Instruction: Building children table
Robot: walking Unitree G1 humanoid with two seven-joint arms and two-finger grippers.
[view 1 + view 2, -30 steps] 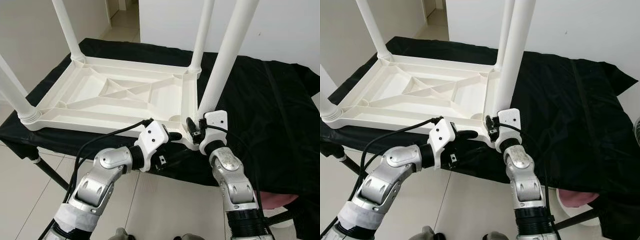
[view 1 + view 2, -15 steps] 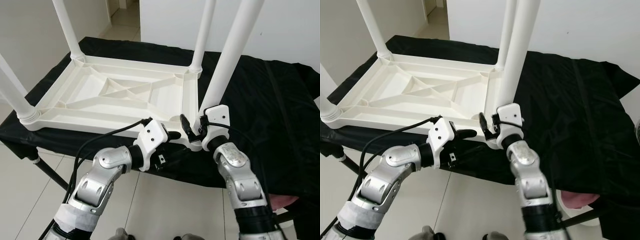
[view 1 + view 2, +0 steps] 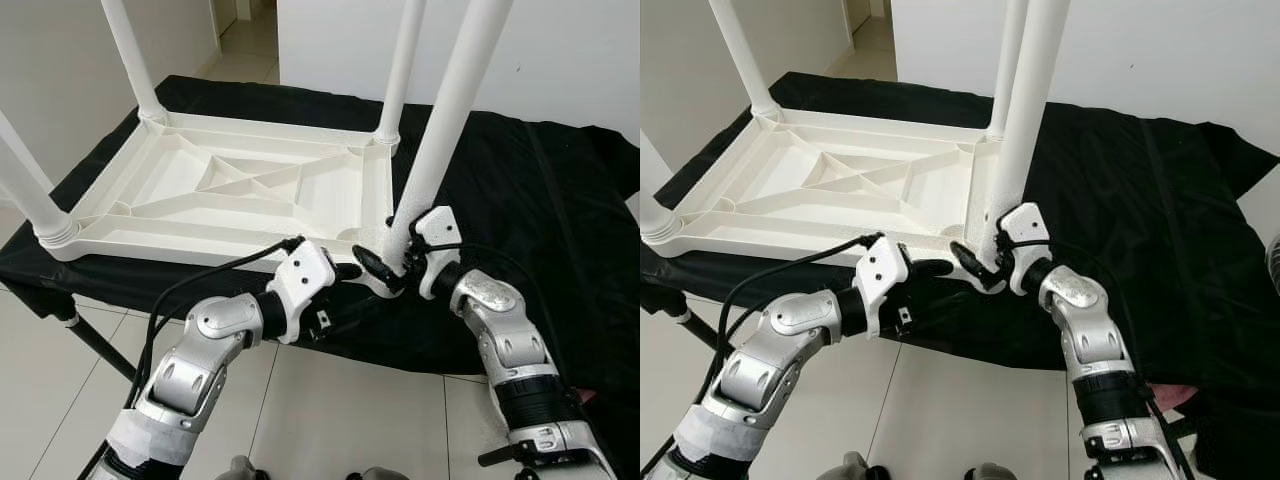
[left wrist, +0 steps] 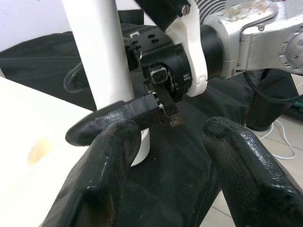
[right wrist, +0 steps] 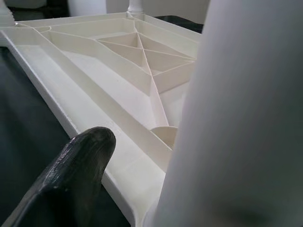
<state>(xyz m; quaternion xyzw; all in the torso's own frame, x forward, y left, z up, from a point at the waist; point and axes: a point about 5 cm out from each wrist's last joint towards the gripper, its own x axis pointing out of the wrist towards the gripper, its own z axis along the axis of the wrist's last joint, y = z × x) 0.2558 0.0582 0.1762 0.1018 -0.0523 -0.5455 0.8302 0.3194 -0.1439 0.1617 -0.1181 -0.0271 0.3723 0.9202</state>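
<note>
One leg [image 3: 440, 130] — right end effector [image 3: 385, 262] clamped round its base.

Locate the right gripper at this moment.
The right gripper sits at the base of the near-right table leg, at the upturned tabletop's near corner, beside the left gripper.

The room has plain white walls [image 3: 560, 60] and a floor of large pale tiles [image 3: 40, 400] with thin dark joints. A bench covered with a black cloth [image 3: 540, 220] stands in the middle; one of its dark metal legs [image 3: 100, 350] goes down obliquely to the floor. Behind it, an opening [image 3: 245, 40] leads into a corridor with the same light floor. The light is soft and even.
</note>
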